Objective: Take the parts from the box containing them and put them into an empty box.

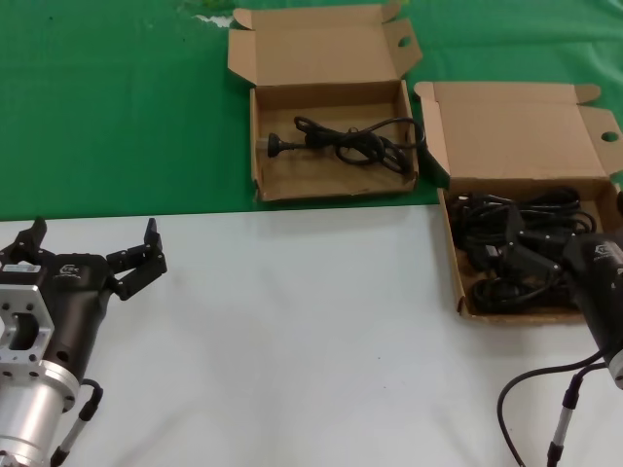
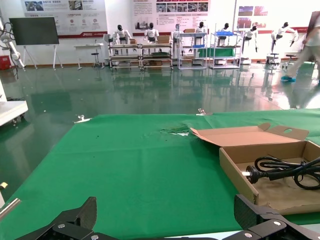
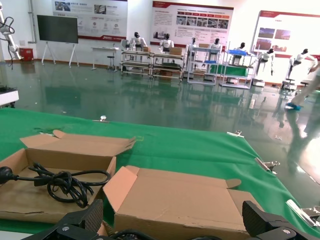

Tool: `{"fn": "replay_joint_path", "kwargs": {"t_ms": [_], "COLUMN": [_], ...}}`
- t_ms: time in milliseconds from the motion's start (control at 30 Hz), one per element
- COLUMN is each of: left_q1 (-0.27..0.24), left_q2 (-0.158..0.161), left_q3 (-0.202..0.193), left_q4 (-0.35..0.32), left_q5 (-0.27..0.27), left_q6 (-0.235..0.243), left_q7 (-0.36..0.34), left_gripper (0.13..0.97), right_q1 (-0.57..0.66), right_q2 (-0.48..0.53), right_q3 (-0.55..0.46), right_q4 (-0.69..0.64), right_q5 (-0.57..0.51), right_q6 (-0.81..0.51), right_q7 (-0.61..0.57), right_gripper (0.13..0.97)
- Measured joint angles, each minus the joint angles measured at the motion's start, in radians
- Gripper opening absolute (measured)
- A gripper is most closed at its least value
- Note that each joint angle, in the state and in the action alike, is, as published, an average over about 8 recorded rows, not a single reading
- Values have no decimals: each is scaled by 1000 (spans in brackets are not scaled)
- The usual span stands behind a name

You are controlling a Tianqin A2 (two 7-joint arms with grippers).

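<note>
Parts [image 1: 516, 255]: cable pile in right box [image 1: 456, 263], directly under my right hand [image 3: 175, 225].
Right hand: spread wide, nearer arm.
Left hand [image 1: 92, 261]: wide, held above bench [image 1: 292, 341].
Target box [image 1: 259, 146]: far-centre, one cable inside.

A white tabletop [image 1: 292, 331] fills the near part of the scene. A green cloth [image 1: 117, 107] covers the far part. Beyond it stretches a glossy floor [image 2: 150, 95], with shelving racks [image 3: 155, 57], wall posters [image 2: 170, 7] and what look like mannequins.
</note>
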Motion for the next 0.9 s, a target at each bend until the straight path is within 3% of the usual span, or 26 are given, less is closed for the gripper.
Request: {"fn": "replay_joint_path", "kwargs": {"t_ms": [900], "left_q1": [0], "left_q2": [0], "left_q3": [0], "left_q4": [0], "left_q5": [0], "left_q6": [0], "left_q7": [0], "left_gripper": [966], "right_q1": [0], "right_q2": [0], "right_q3": [0], "right_q4": [0], "right_q5": [0], "right_q6": [0], "right_q7": [0], "right_gripper": [966]}}
